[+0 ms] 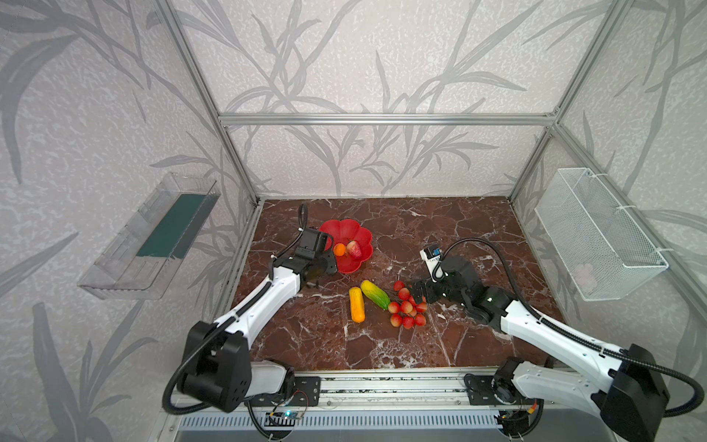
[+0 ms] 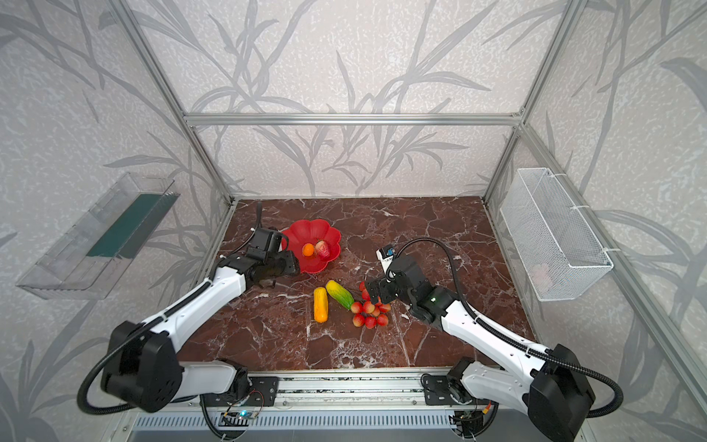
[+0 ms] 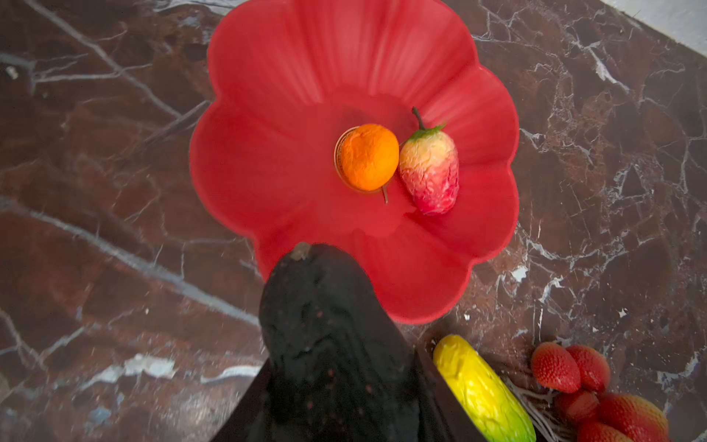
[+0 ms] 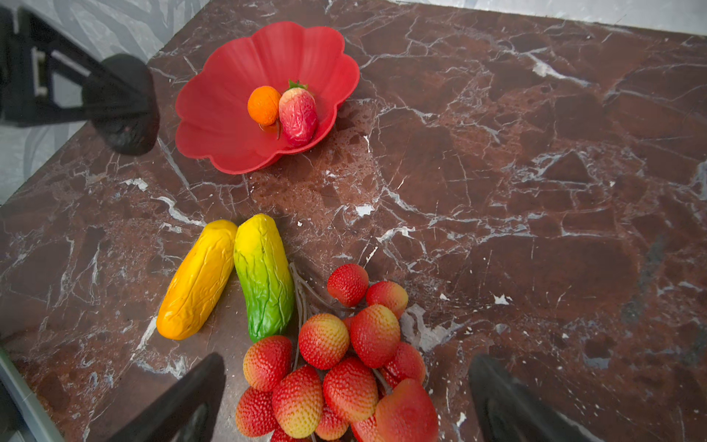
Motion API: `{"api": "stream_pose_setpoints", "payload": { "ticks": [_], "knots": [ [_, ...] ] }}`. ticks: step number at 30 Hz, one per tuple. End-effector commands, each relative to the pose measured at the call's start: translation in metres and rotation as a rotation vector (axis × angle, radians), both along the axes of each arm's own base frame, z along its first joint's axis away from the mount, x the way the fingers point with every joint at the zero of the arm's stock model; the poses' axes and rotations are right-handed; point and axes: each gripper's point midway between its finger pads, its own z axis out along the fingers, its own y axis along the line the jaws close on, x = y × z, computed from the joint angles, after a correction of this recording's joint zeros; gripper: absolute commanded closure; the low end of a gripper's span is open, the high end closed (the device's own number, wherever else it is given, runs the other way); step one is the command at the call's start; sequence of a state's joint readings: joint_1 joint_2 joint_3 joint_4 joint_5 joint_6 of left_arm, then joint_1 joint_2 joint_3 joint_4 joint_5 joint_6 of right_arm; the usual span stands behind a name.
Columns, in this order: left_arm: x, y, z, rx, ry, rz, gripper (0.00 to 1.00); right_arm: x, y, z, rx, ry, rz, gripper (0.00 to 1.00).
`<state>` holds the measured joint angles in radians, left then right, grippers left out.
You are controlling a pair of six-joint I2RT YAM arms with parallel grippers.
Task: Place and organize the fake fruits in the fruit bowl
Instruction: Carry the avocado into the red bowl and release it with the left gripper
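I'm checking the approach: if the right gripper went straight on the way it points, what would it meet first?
Most likely the bunch of small red balls, lying straight ahead between the open fingers of the right gripper in its wrist view; the gap to it is unclear.

We see a booth walled in pale grey leaf-patterned wallpaper (image 1: 363, 57), braced by silver aluminium bars (image 1: 382, 119). Its floor is a reddish-brown, white-veined marble counter (image 1: 382, 344). A clear plastic tray (image 1: 114, 275) hangs on the left wall, a white wire mesh basket (image 1: 589, 229) on the right.
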<state>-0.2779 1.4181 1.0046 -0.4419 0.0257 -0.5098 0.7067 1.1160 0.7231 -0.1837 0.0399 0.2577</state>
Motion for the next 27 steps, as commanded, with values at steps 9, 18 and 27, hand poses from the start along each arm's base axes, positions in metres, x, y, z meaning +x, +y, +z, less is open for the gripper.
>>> {"api": "stream_pose_setpoints", "payload": {
  "ticks": [9, 18, 27],
  "knots": [
    [0.070, 0.014, -0.047, 0.140, 0.170, -0.070, 0.70, 0.008, 0.019, -0.008, -0.005, 0.049, 0.052, 0.00],
    [0.077, 0.015, -0.080, 0.164, 0.261, -0.071, 0.51, 0.021, 0.044, -0.020, 0.002, 0.099, 0.095, 0.03],
    [0.085, 0.011, -0.019, 0.108, 0.100, -0.069, 0.35, 0.017, 0.084, -0.046, -0.093, 0.150, 0.197, 0.12]
  ]
}}
